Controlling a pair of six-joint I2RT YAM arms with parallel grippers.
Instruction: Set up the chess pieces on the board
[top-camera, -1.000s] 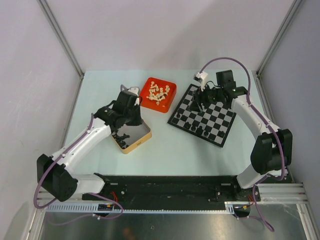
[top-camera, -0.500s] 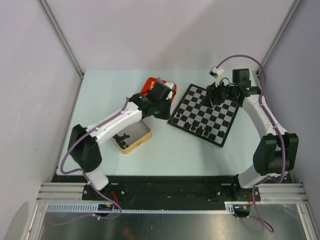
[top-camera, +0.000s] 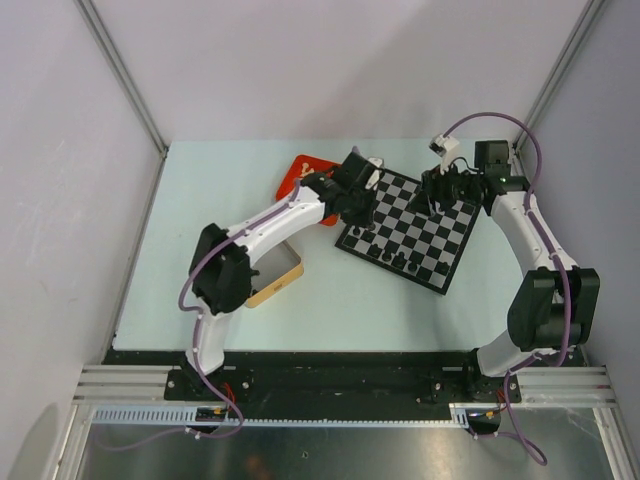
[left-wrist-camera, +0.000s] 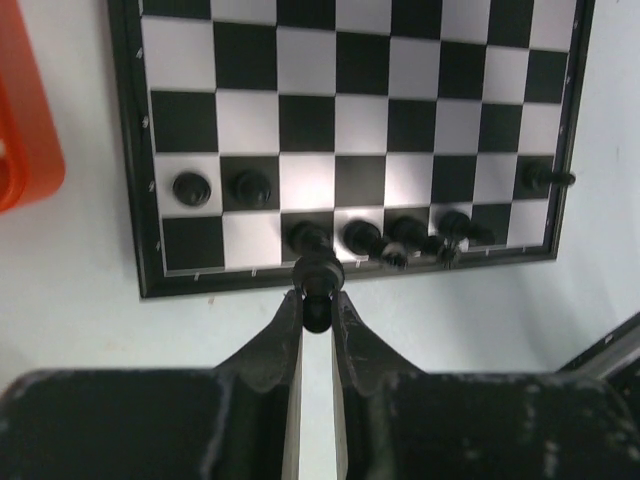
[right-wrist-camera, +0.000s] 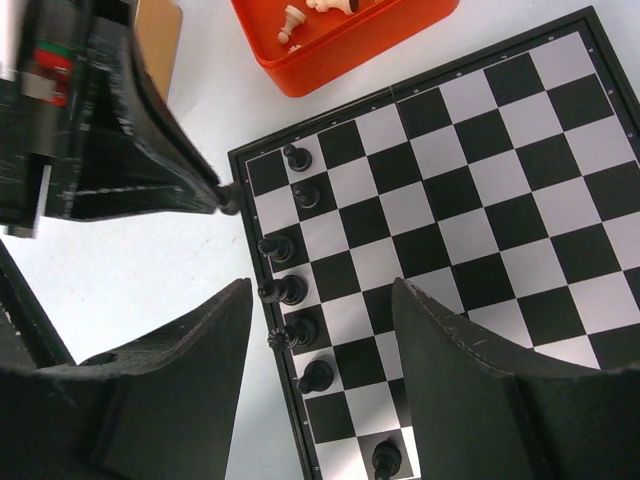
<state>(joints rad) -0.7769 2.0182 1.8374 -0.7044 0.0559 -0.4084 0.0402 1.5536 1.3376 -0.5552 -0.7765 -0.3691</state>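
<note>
partly hidden, black piece (left-wrist-camera: 319, 275) in left jaws

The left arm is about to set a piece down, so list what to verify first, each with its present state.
1. Grip: the left gripper is shut on the black piece: ok.
2. Piece over a square: it hangs over the squares of the board: ok.
3. Free squares in the edge row: two by the corner are bare: ok.
4. Other arm clear: the right gripper is open, empty and apart from the left one: ok.
5. Clearance to the nearest placed piece: cannot tell.
</note>
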